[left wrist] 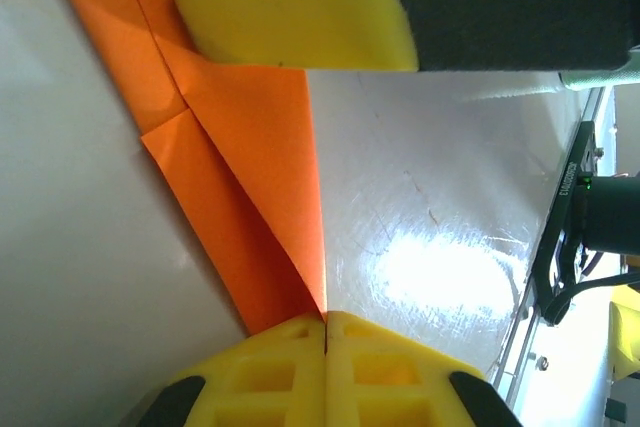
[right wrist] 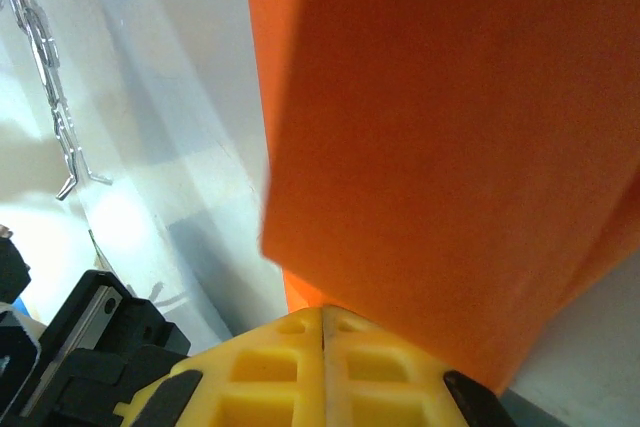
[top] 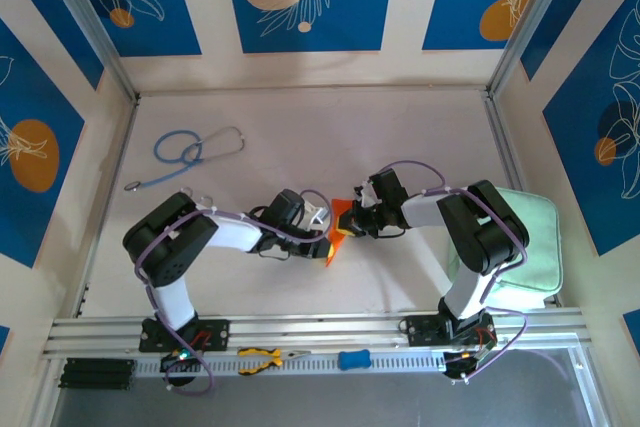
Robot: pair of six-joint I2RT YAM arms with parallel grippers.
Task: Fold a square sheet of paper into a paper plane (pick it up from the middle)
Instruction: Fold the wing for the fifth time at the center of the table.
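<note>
Both pinch the paper (top: pixel 335 243) mid-frame, left end effector (left wrist: pixel 325 319) and right end effector (right wrist: pixel 322 311) clamped on it, mid-fold; next probably needs a coordinated crease.

**Both grippers pinched shut, tips nearly meeting**

The left arm (top: pixel 170 247) rises from its base, bends at the elbow and reaches right with the forearm held low. The right arm (top: pixel 480 232) mirrors it and reaches left. The two wrists face each other near the middle, close but apart. The left gripper (left wrist: pixel 325 319) has its jaws pressed together on a corner of the paper (left wrist: pixel 250 167). The right gripper (right wrist: pixel 322 312) is likewise clamped on the paper, fingers flush.
</note>
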